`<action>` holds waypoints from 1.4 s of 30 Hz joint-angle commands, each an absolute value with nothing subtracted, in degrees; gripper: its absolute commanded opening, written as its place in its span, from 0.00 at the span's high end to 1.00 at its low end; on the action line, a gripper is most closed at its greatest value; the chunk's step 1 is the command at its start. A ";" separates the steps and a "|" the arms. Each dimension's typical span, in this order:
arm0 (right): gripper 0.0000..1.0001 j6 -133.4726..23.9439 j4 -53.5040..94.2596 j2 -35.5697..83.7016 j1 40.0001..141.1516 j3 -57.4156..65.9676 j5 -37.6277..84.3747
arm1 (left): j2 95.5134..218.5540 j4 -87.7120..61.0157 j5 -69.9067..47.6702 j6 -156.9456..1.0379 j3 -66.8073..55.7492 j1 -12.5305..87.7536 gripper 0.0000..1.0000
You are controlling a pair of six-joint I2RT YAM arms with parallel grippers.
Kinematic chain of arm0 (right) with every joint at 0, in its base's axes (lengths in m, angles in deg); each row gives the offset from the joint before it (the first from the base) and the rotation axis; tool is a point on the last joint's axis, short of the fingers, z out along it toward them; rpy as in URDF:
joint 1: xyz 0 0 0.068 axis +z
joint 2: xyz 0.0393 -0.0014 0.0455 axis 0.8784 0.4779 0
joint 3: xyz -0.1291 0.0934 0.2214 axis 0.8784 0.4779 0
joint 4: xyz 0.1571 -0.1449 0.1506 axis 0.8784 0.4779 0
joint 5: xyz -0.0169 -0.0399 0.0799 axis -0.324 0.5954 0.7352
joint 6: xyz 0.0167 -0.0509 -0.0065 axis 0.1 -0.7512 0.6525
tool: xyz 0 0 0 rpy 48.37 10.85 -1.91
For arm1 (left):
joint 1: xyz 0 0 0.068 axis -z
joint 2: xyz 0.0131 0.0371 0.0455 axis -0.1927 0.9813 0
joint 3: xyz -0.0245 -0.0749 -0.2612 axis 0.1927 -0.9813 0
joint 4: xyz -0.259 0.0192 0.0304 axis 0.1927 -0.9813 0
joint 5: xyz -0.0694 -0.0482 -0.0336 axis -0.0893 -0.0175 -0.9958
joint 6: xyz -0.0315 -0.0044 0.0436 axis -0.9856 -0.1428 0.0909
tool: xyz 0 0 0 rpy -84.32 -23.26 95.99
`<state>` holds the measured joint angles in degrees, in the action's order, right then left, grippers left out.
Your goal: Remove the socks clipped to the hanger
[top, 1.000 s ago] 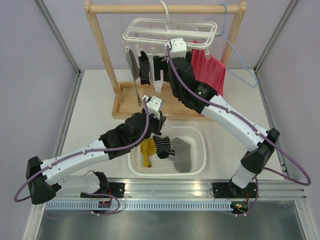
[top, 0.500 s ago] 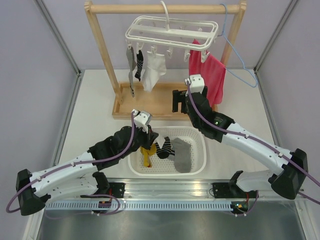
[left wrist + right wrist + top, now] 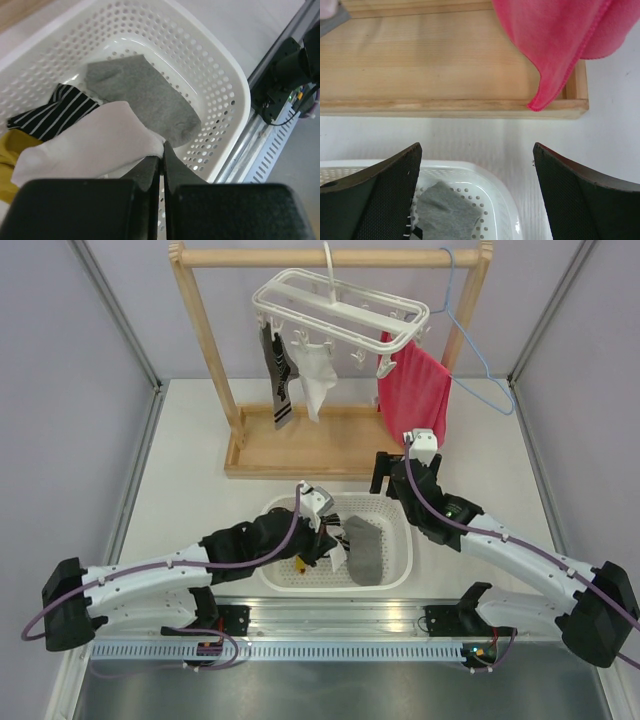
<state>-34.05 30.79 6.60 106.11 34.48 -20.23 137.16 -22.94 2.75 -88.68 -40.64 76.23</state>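
Observation:
The white frame hanger (image 3: 340,302) hangs from the wooden rail. A grey sock with a dark striped cuff (image 3: 278,375) and a white sock (image 3: 316,378) hang from its clips. My left gripper (image 3: 325,540) is above the white basket (image 3: 400,512), shut on another white sock (image 3: 95,140). The left gripper's tips (image 3: 162,148) pinch that sock's edge. In the basket lie a grey sock (image 3: 145,97), a black-and-white striped sock (image 3: 52,107) and a mustard sock (image 3: 12,150). My right gripper (image 3: 395,475) is open and empty, low over the table behind the basket; in its wrist view (image 3: 476,150) nothing lies between the fingers.
A red towel (image 3: 412,390) hangs at the hanger's right end, its tip (image 3: 555,45) over the wooden rack base (image 3: 445,60). A thin blue wire hanger (image 3: 470,335) hangs at the rail's right. The rack's uprights (image 3: 205,340) stand behind the basket. Metal rail (image 3: 280,125) runs along the near edge.
My right gripper has come down from the hanger's clips to just behind the basket. My left gripper has moved down toward the basket with the white sock. The hanger has swung.

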 commanded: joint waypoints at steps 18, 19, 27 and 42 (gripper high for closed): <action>0.04 -30.38 26.64 3.54 98.54 40.36 -14.16 | 137.36 -10.97 14.18 -91.78 -43.94 81.25 0.00; 0.04 -30.46 26.12 3.72 98.45 40.45 -13.98 | 135.78 -10.97 14.80 -91.60 -44.99 80.55 0.00; 0.04 -30.46 24.70 4.60 97.66 41.41 -12.48 | 125.75 -13.43 5.86 -92.56 -47.72 64.24 0.00; 0.04 -32.22 24.70 -0.32 94.41 43.61 -10.72 | 144.45 5.29 -21.41 -101.36 -34.91 35.11 0.00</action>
<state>-31.51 26.61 0.92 95.21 43.18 -11.62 140.67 -2.37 -16.46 -99.59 -42.83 35.21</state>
